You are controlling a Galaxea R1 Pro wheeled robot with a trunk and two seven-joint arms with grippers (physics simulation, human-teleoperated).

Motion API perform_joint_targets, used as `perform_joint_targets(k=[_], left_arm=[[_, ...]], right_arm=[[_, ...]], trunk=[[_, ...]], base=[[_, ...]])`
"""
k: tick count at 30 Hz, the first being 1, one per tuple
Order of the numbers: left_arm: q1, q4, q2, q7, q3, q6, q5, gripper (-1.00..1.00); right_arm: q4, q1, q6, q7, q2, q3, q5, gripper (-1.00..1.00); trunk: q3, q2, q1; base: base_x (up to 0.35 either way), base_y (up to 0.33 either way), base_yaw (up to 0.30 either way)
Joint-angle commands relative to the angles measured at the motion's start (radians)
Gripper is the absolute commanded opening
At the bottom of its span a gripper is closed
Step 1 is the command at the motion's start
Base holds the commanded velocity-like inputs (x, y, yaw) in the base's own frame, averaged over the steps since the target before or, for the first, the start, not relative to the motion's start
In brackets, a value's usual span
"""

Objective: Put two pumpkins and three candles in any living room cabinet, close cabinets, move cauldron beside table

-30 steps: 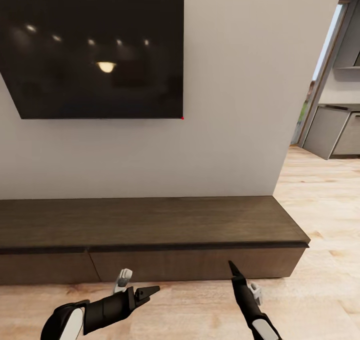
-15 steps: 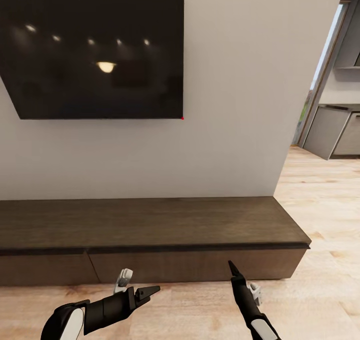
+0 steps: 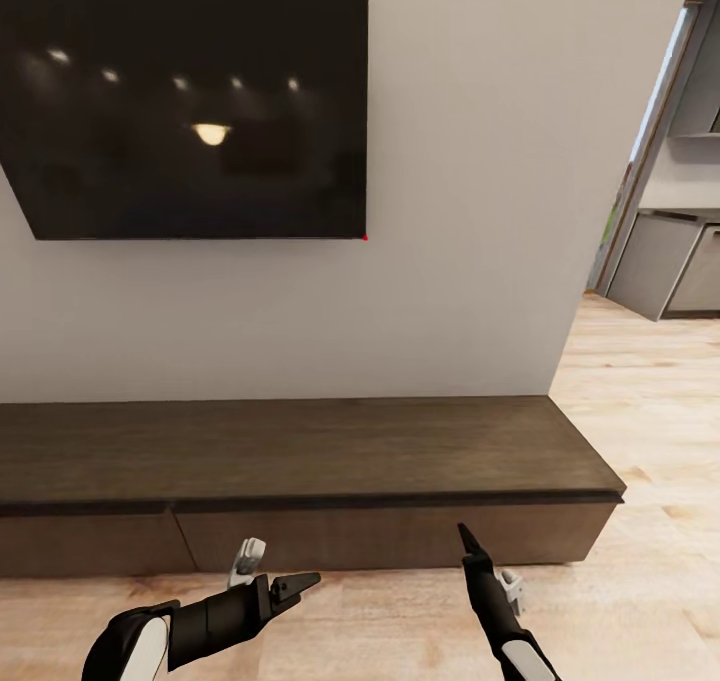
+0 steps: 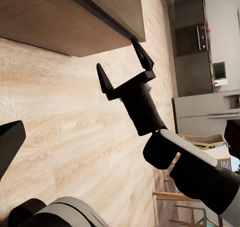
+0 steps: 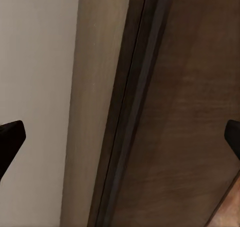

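I'm facing the cabinet [image 3: 300, 481], a long, low dark-brown unit against the pale wall [image 3: 460, 211], directly under a black television [image 3: 190, 111]. Its flat drawer fronts sit flush and shut, so I can't see what is inside, and the top is bare wood with a dark lip along the front edge. My left gripper [image 3: 272, 573] hangs low above the floor [image 3: 400, 621] just in front of the drawers, fingers spread and empty. My right gripper [image 4: 125, 62] points at the drawer front, fingers also spread with nothing between them. Past the cabinet's right end, light wood floor runs toward grey kitchen units [image 3: 665, 261].
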Motion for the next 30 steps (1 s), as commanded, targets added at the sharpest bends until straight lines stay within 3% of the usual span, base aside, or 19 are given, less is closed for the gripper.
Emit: perform_joint_targets(k=[1, 20, 30], left_arm=[[-0.001, 0.000, 0.000, -0.005, 0.001, 0.004, -0.003, 1.00], [-0.001, -0.006, 0.001, -0.010, 0.001, 0.008, -0.003, 1.00], [-0.001, -0.036, 0.006, -0.078, -0.001, 0.018, -0.002, 1.00]], right_arm=[[0.000, 0.000, 0.003, 0.003, 0.000, -0.002, -0.007, 1.00], [0.000, 0.000, 0.009, -0.007, -0.007, -0.004, -0.008, 1.00], [0.014, 0.000, 0.007, -0.017, -0.014, -0.005, -0.008, 1.00]], trunk=[[-0.001, 0.000, 0.000], [-0.001, 0.000, 0.000], [-0.001, 0.000, 0.000]], base=[[0.142, 0.000, 0.000], [0.100, 0.000, 0.000], [0.015, 0.000, 0.000]])
